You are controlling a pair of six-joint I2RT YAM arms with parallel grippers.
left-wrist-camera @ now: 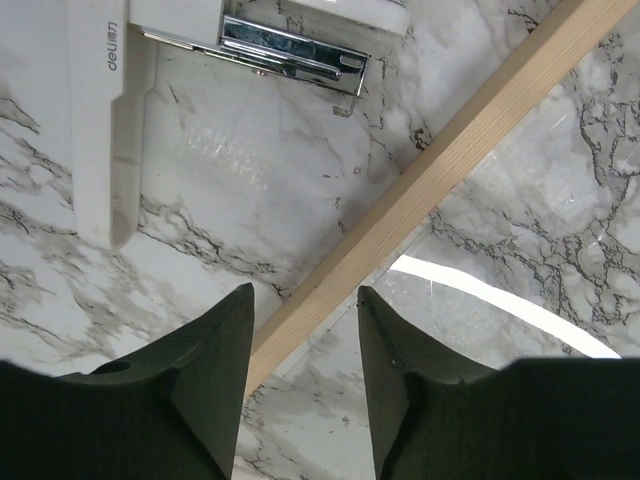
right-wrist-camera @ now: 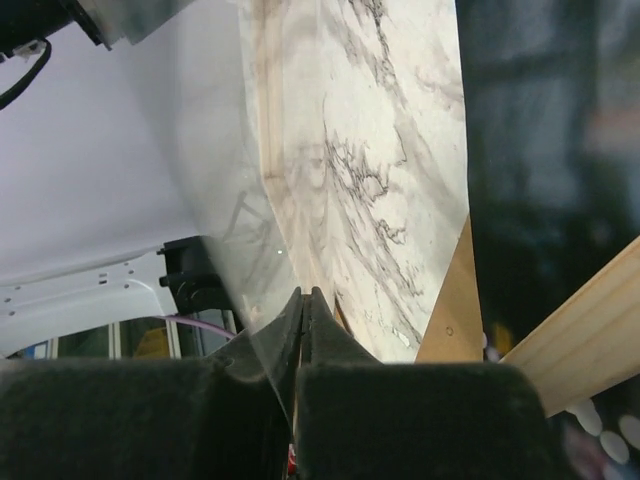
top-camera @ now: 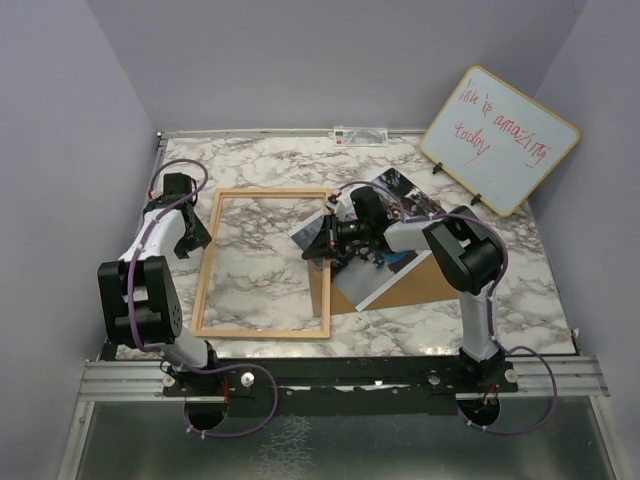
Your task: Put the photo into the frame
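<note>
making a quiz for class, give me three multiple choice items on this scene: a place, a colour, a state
1. Where is the photo relative to the frame? A inside it B at its right side C far left of it
2. What colour is the whiteboard writing? A red B blue C green
3. The right gripper is? A wide open B shut on the clear plastic sheet C out of view
Answers: B, the top view shows it there; A, the script is red; B, it pinches the sheet's edge.

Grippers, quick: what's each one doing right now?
Left gripper: open, fingers either side of the frame rail, not gripping it.
Right gripper: shut on the clear plastic sheet at its edge.
</note>
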